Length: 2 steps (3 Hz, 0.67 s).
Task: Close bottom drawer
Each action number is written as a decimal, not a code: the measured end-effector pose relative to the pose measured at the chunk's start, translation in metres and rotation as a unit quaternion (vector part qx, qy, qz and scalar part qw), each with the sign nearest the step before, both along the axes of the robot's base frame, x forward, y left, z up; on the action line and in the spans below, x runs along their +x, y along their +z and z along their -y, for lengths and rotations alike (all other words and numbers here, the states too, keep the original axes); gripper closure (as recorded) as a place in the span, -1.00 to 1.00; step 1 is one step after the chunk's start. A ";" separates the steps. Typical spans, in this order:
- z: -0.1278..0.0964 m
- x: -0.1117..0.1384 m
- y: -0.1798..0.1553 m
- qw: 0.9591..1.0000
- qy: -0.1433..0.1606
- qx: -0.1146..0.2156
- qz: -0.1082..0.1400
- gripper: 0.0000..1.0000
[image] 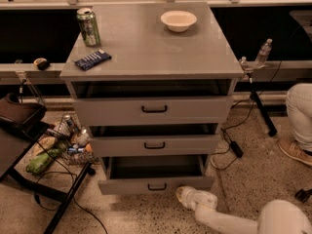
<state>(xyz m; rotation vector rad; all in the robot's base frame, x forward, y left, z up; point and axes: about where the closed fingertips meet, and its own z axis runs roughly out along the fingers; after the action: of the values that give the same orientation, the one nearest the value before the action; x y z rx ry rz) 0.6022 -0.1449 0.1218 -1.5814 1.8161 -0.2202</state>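
Note:
The grey cabinet (151,48) has three drawers, all partly open. The bottom drawer (156,185) is the lowest one, pulled out a short way, with its dark inside showing above the front panel and a small black bar handle (157,186). The middle drawer (154,145) and the top drawer (154,109) stick out a little above it. My gripper (187,194) is at the end of the white arm (229,217) that comes in from the lower right. It sits low at the right end of the bottom drawer's front panel, at or very near it.
On the cabinet top stand a green can (88,27), a blue packet (92,60) and a white bowl (178,20). A dark stand with snacks (53,147) and cables is on the floor at left. A person's leg and shoe (297,130) are at right, and a water bottle (263,52) is behind.

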 end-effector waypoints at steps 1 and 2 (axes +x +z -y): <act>-0.012 0.052 0.005 1.000 0.030 -0.001 -0.004 1.00; -0.031 0.092 0.013 0.998 0.056 -0.001 -0.004 1.00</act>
<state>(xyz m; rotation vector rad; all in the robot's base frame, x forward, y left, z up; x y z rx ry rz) 0.6945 -0.1140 0.1344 -1.6828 1.7267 -0.1639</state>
